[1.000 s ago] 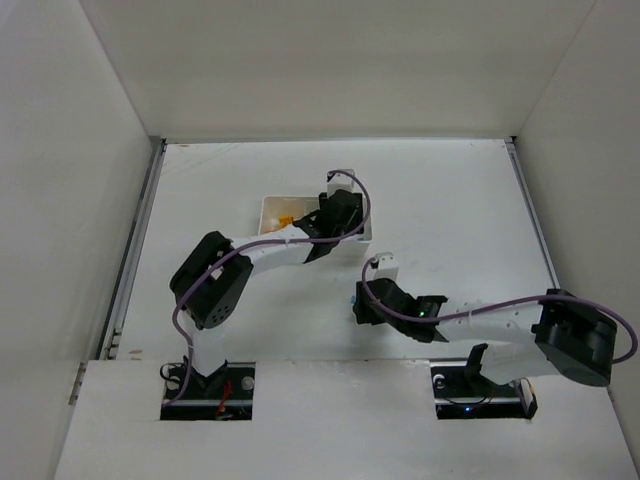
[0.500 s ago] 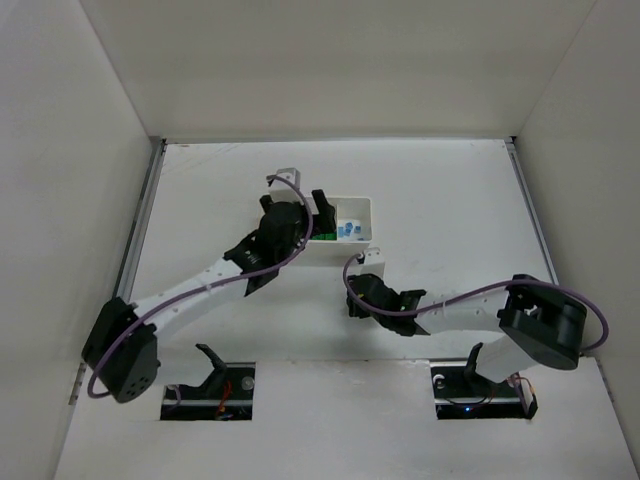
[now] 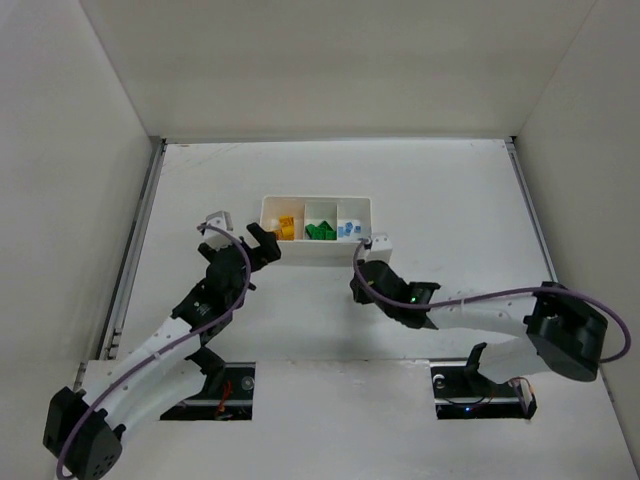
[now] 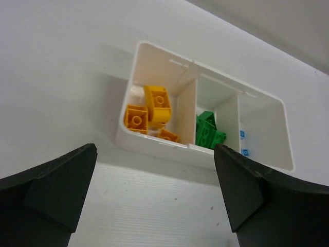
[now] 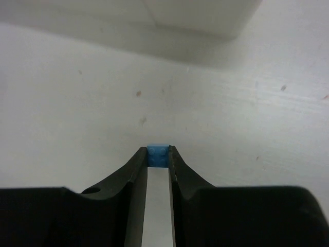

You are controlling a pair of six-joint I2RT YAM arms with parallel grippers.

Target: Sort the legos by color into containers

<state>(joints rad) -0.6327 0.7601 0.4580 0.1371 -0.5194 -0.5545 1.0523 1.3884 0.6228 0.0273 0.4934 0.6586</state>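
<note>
The right gripper [image 5: 158,160] is closed to a narrow gap on a tiny light blue brick [image 5: 158,153], which sits pinched between the very tips of its two dark fingers, low over the white table [image 3: 450,200]. In the overhead view this gripper lies just in front of the near right corner of the white tray [image 3: 318,250], close to that corner; whether they touch cannot be told. The left gripper [image 4: 154,149] stands wide, its jaws spread far apart and holding nothing, and it hovers just in front of the tray's near left corner, facing the tray's near wall. The tray has three square compartments in a row, lying crosswise on the table beyond both arms. Its left compartment holds the yellow-orange bricks [image 4: 149,110], several of them piled loosely with studs facing different ways. Its middle compartment holds the green bricks [image 4: 207,131], heaped against the near wall. Its right compartment holds the other light blue bricks [image 3: 348,229], very small pieces lying near the divider that it shares with the middle compartment. From above, no brick shows on the table around the tray.
</note>
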